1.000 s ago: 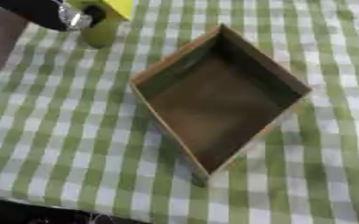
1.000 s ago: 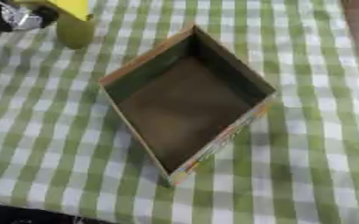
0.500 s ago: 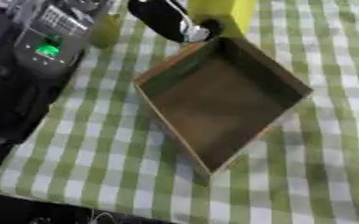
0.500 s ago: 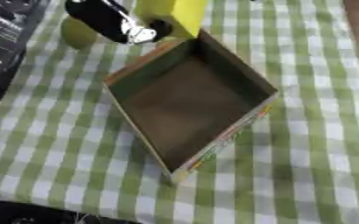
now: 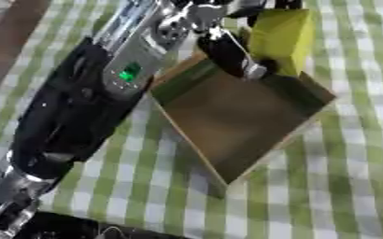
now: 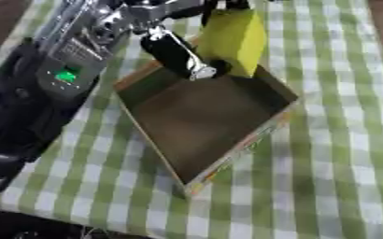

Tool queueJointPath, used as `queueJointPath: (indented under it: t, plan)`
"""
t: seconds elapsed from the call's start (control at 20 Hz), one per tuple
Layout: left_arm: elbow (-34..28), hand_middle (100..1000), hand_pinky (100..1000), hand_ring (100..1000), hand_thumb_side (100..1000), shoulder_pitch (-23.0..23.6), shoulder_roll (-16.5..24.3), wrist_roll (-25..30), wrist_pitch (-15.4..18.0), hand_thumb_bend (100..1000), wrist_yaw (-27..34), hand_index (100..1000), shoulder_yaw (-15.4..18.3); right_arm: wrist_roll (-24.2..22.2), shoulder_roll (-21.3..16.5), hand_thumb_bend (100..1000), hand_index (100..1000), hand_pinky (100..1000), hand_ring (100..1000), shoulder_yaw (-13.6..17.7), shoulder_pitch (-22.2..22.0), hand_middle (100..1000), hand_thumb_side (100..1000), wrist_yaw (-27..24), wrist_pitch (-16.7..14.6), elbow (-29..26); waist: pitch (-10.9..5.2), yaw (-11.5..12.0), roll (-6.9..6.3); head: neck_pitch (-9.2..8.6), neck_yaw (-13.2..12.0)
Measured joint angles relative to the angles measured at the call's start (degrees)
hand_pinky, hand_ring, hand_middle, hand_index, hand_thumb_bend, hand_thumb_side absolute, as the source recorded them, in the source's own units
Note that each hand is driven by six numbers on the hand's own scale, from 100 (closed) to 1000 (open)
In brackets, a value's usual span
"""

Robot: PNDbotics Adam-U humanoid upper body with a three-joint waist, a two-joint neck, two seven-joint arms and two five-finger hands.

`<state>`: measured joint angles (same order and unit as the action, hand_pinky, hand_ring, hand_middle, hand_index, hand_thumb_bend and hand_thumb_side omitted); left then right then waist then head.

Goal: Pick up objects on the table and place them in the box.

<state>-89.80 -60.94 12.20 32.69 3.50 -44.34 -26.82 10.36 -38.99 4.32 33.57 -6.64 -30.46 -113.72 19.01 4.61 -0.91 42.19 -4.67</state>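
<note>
My left hand (image 5: pixel 231 53) comes in from the lower left and is shut on a yellow block (image 5: pixel 283 39), holding it over the far corner of the open cardboard box (image 5: pixel 244 154). The black thumb lies across the block's left face and other fingers show at its top. The box stands askew on the green-and-white checked cloth (image 5: pixel 342 186), and its brown floor shows nothing inside. The block hangs just above the box's far rim. My right hand shows in no view.
My black and silver left forearm (image 5: pixel 80 107), with a small green light, crosses the left half of the view above the cloth. A brown table edge (image 5: pixel 7 32) shows at the upper left. Checked cloth lies to the right of and in front of the box.
My left arm has swung further right and down with the yellow block, from beyond the box's far left corner to over its far corner. The forearm now covers much of the left side.
</note>
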Motion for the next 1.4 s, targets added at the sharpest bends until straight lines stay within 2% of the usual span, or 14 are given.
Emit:
queueJointPath:
  t: [0.75, 0.8, 0.85, 1.0, 1.05, 1.1, 1.15, 1.25, 1.35, 1.4]
  plan:
    - [10.4, 504, 627, 512, 156, 4.0, -1.5, 1.4, 4.8, 100, -7.9, 600, -2.7, -0.2, 0.4, 100, 823, 894, 622, 0.0, -0.4, 572, 470, -0.1, 0.3, 0.0, 0.46, -0.3, -0.40, -0.01, 0.7]
    - [11.0, 522, 642, 528, 135, 4.0, -1.7, 1.7, 5.1, 100, -8.2, 621, -2.8, -0.2, 0.4, 100, 823, 894, 622, 0.0, -0.4, 572, 470, -0.1, 0.3, 0.0, 0.47, -0.3, -0.40, 0.00, 0.7]
    - [11.4, 550, 659, 552, 156, 4.1, -1.8, 2.0, 5.4, 100, -8.4, 653, -3.0, -0.2, 0.4, 100, 823, 894, 622, 0.0, -0.4, 572, 470, -0.1, 0.3, 0.0, 0.47, -0.3, -0.40, 0.01, 0.7]
    - [12.7, 720, 780, 732, 253, 4.4, -1.8, 3.8, 6.2, 100, -8.6, 828, -3.1, -0.2, 0.4, 100, 823, 894, 622, 0.0, -0.4, 572, 470, -0.1, 0.4, 0.0, 0.47, -0.2, -0.40, 0.03, 0.7]
    - [13.0, 786, 838, 800, 309, 4.4, -1.8, 4.5, 6.3, 156, -8.6, 886, -3.1, -0.1, 0.4, 100, 823, 894, 622, 0.0, -0.4, 572, 470, -0.1, 0.4, 0.0, 0.47, -0.2, -0.40, 0.03, 0.7]
    - [13.1, 804, 855, 818, 333, 4.4, -1.8, 5.0, 6.4, 194, -8.6, 899, -3.1, -0.1, 0.4, 100, 823, 894, 621, 0.0, -0.4, 572, 470, -0.1, 0.4, 0.0, 0.47, -0.2, -0.41, 0.03, 0.7]
    - [13.2, 843, 890, 854, 385, 4.4, -1.8, 5.5, 6.3, 321, -8.6, 927, -3.1, -0.1, 0.4, 100, 823, 894, 621, 0.0, -0.4, 572, 470, -0.1, 0.4, 0.0, 0.47, -0.2, -0.41, 0.03, 0.7]
    - [13.3, 904, 942, 913, 496, 4.4, -1.8, 5.8, 5.9, 656, -9.2, 958, -3.0, -0.1, 0.4, 100, 823, 894, 621, 0.0, -0.4, 572, 470, -0.1, 0.4, 0.0, 0.47, -0.2, -0.41, 0.03, 0.7]
    - [13.3, 927, 958, 934, 535, 4.4, -1.8, 5.4, 5.2, 765, -10.9, 965, -2.7, -0.1, 0.4, 100, 823, 894, 621, 0.0, -0.6, 571, 470, -0.1, 0.4, 0.0, 0.47, -0.2, -0.41, 0.03, 0.7]
    - [13.3, 929, 961, 937, 544, 4.4, -1.8, 5.0, 4.7, 775, -12.0, 966, -2.5, 0.0, 0.4, 100, 823, 894, 621, 0.0, -0.7, 571, 470, -0.1, 0.4, 0.0, 0.47, -0.2, -0.41, 0.03, 0.7]
